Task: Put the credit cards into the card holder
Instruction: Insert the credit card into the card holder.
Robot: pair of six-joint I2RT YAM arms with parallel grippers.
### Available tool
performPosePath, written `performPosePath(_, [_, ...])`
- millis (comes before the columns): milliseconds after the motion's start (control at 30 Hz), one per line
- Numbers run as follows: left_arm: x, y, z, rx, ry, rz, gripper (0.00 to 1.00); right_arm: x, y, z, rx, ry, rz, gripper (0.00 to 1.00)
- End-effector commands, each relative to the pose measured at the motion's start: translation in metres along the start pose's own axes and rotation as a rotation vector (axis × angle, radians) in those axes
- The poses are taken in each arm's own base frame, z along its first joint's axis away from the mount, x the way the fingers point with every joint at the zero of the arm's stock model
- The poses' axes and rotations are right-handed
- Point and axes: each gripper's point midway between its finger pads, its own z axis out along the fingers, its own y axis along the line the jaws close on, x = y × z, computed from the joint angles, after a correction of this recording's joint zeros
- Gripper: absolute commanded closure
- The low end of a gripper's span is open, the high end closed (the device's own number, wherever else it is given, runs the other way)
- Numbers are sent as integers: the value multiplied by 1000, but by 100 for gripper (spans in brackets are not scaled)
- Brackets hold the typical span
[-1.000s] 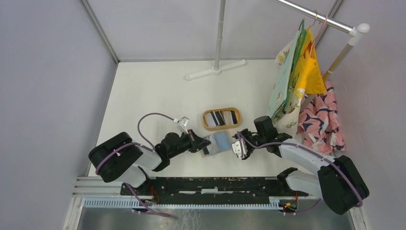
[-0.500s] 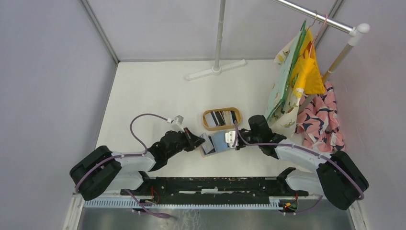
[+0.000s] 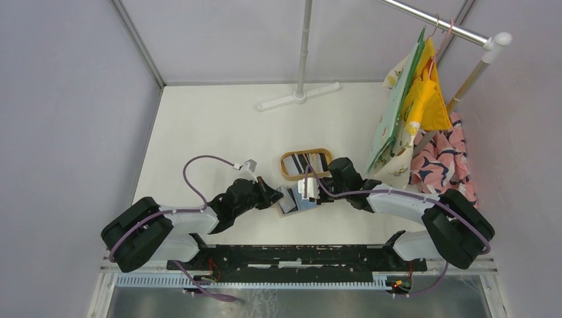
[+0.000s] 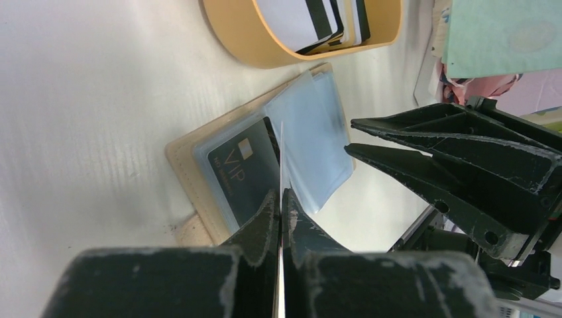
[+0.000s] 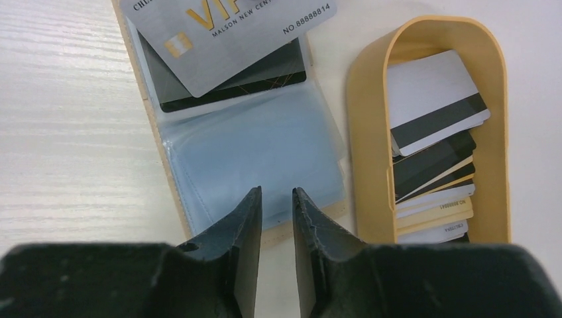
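1. Since the earlier frame the right gripper (image 3: 306,187) has swung leftward from just beside the card holder (image 5: 252,146) to a spot over it, and its jaws have drawn closer together. The left arm's shoulder has shifted, while the left gripper (image 4: 281,195) stays at the holder's left edge.
2. The left jaws are pressed together on a silver card (image 5: 232,33), seen edge-on from the left wrist. It is tilted over the left half of the holder.
3. The right jaws stand a narrow gap apart above the light blue sleeves. Whether they touch a sleeve I cannot tell.
4. The card holder lies open on the white table (image 3: 212,126) between the two grippers, with a black card (image 5: 265,73) in its left sleeve.
5. The other credit cards (image 5: 434,93) lie stacked in the oval wooden tray (image 5: 368,132), just beyond the holder.
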Motion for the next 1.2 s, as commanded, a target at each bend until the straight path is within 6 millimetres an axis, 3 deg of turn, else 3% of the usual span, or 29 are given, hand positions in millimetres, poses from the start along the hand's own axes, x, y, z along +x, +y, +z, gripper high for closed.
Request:
performPosePath(0, [-16,-27,5,89,-44,-10,98,5,-3,-7,-50,82,-89,72])
performPosePath(333, [-11,-20,9,85,-30,-77,98,8,12,-9,-151,96,-122,73])
performPosePath(733, [0,-14,19,115,-5,-173,98,12,16,-8,-172,110,-121,73])
performPosePath(1000, [6,-15,22,156,20,-218,98,-1,18,-12,-194,63,-131,71])
performPosePath(1167, [5,-19,17,198,22,-214,98,-9,7,-19,-161,60,-139,69])
